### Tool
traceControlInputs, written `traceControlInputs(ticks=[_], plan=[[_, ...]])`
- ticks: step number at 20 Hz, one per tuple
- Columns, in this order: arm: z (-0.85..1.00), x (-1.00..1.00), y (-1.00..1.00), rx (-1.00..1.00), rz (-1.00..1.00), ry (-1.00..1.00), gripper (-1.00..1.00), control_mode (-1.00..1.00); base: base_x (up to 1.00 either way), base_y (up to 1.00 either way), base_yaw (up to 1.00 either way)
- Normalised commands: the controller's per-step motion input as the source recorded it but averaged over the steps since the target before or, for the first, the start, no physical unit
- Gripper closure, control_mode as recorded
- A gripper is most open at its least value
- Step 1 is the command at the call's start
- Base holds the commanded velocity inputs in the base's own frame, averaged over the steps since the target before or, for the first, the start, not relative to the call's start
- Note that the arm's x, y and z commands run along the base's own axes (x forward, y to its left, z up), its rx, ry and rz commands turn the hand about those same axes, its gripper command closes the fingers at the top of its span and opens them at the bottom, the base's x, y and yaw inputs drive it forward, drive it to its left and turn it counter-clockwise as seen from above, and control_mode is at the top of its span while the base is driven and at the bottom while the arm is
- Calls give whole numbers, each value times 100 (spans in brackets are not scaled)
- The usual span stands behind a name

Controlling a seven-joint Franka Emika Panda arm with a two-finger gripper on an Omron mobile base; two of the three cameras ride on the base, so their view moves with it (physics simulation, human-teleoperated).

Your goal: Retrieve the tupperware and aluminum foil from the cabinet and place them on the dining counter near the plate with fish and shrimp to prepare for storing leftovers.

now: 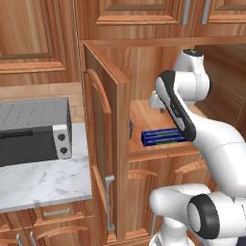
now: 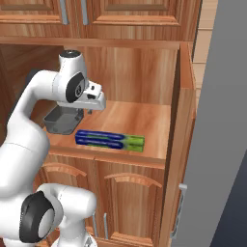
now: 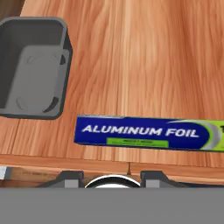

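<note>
The cabinet stands open, its arched-panel door (image 1: 101, 144) swung out toward me. On its wooden shelf (image 2: 140, 118) lies the aluminum foil (image 2: 110, 140) (image 1: 163, 137), a slim dark blue box with pale lettering (image 3: 148, 132), lengthwise near the front edge. Left of it and a bit further back sits the tupperware (image 2: 59, 123) (image 3: 30, 65), dark grey and empty. My gripper (image 2: 78, 116) (image 3: 112, 177) hangs inside the cabinet above the shelf, to the right of the tupperware. It is open, with nothing between its tips.
A silver toaster (image 1: 33, 129) sits on the marble counter (image 1: 43, 185) left of the cabinet. The cabinet's second door (image 2: 182, 125) is open at the right, beside a tall grey panel (image 2: 219, 144). Closed upper doors (image 2: 125, 14) hang above the opening.
</note>
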Motion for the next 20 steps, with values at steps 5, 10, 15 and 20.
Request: traceControlInputs(ticks=[5,10,15,20], plan=[[-29,-26,-18,1,-3,-2,-100,-100,0,0,0],[-47,-7,-20,9,-37,-3,-100,-100,0,0,0],[-33,24,-29,27,-63,0,-100,-100,0,0,0],[-44,27,-27,29,-57,3,-100,-100,0,0,0]])
